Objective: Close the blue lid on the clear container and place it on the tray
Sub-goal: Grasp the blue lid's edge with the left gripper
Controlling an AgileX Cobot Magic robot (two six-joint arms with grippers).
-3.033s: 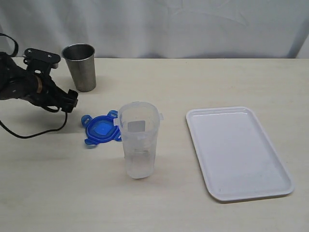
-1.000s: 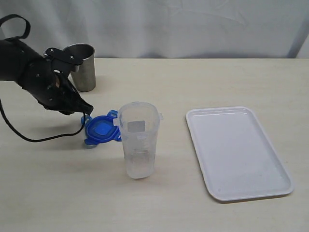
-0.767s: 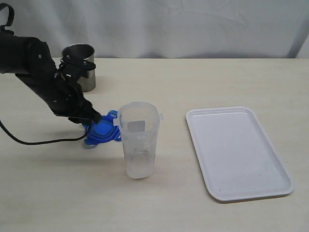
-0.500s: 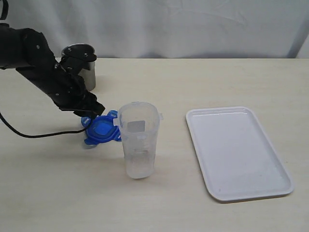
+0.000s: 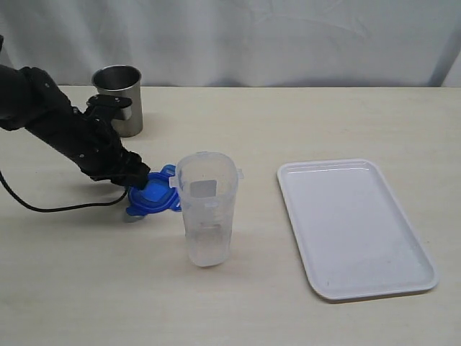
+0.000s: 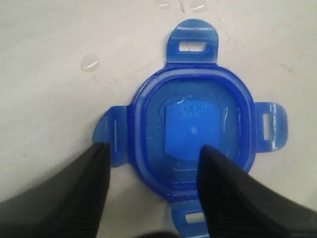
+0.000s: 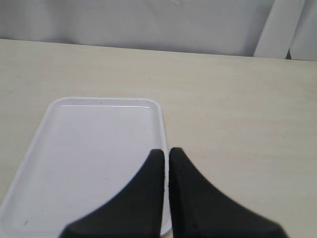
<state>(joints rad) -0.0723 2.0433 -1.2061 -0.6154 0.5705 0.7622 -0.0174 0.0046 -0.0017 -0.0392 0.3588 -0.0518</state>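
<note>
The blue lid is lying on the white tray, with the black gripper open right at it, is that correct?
Not quite. The exterior view shows the blue lid lying on the table beside the clear container, not on the tray. The left gripper is indeed open right at it.

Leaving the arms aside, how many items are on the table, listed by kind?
blue lid: 1
clear container: 1
steel cup: 1
white tray: 1
Total: 4
</note>
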